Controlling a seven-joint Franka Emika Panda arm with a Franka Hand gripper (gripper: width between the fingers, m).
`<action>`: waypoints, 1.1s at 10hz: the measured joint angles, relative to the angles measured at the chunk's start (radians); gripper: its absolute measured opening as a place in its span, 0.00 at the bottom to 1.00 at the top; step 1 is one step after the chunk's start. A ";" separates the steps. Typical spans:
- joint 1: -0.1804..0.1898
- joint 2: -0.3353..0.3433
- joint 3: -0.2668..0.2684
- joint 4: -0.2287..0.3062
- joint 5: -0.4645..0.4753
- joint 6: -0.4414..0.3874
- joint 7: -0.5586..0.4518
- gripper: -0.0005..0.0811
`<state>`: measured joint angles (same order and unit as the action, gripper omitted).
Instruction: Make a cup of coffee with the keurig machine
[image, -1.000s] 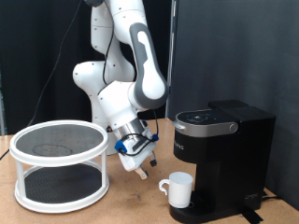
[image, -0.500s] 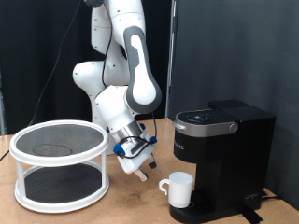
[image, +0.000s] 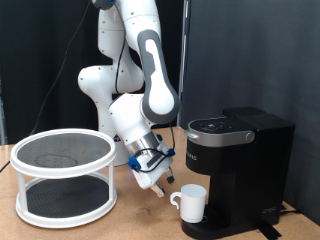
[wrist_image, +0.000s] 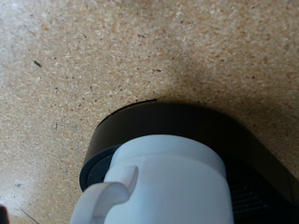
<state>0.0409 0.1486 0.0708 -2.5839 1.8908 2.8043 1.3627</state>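
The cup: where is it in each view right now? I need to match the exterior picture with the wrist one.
Exterior view: the cup stands on the round drip base under the keurig machine, near the picture's lower middle, handle toward the exterior view's left; the hand hangs just left of it.
Wrist view: the cup fills the lower middle, handle showing; no hand in view.
Shared landmark: the black drip base beneath the cup.

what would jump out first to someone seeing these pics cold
The big white robot arm dominates the exterior view, bent down so its tool hangs just above the tabletop beside the white cup. The cup sits on the round drip base of the black keurig machine at the exterior view's right; the wrist view shows the cup close up. A white two-tier round rack stands at the left.
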 joint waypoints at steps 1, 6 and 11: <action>0.001 0.021 0.004 0.017 0.006 0.005 0.000 0.91; 0.003 0.068 0.025 0.062 -0.004 -0.006 0.021 0.91; -0.005 0.051 0.030 0.036 -0.175 -0.100 0.144 0.91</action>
<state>0.0359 0.1994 0.1003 -2.5474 1.7161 2.7046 1.5065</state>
